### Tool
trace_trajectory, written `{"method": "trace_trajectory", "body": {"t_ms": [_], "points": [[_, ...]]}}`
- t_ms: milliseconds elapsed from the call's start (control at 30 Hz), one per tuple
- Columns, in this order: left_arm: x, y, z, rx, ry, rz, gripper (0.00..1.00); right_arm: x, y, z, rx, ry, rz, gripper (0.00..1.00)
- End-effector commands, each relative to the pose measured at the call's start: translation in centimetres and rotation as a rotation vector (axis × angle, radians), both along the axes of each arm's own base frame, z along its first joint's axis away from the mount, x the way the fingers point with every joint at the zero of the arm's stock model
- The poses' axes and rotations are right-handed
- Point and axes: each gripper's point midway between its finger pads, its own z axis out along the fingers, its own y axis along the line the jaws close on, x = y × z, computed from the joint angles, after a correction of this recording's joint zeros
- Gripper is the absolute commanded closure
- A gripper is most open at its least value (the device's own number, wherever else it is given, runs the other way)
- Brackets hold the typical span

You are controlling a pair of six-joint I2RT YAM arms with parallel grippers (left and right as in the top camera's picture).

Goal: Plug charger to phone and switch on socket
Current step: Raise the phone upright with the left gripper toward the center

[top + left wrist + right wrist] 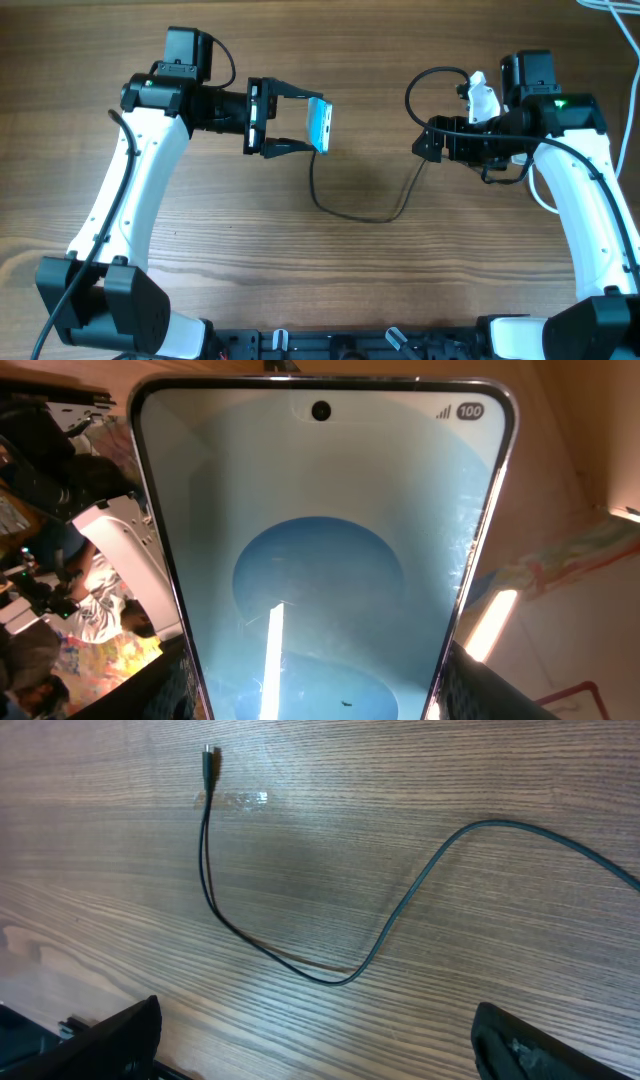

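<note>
My left gripper (312,122) is shut on the phone (321,124) and holds it on edge above the table. In the left wrist view the phone's light blue screen (320,510) fills the frame between the fingers (320,705). The charger, a thin black cable (350,217), lies curved on the table. Its metal-tipped plug (207,755) rests just below the phone. My right gripper (424,142) is open and empty, low over the table near the cable (400,915), its fingers (320,1050) wide apart. The white socket (483,99) is mostly hidden behind the right arm.
The black cable runs along the table under the right gripper towards the socket. A white lead (541,192) runs down by the right arm, and more white cable (622,25) lies at the top right corner. The table is brown wood.
</note>
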Motion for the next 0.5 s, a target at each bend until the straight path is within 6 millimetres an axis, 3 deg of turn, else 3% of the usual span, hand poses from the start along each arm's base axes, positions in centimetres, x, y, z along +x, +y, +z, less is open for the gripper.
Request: {"method": "trace_trajectory", "body": {"t_ms": [0,467], "points": [[-0.70,0.11,2.61,-0.055,-0.046,-0.015,0.96,0.06,-0.10,-0.25,-0.014,0.010,-0.011,0.00],[-0.58,0.13,2.37,-0.041,-0.048,-0.009,0.96,0.07,-0.10,-0.25,-0.014,0.010,-0.011,0.00]]}}
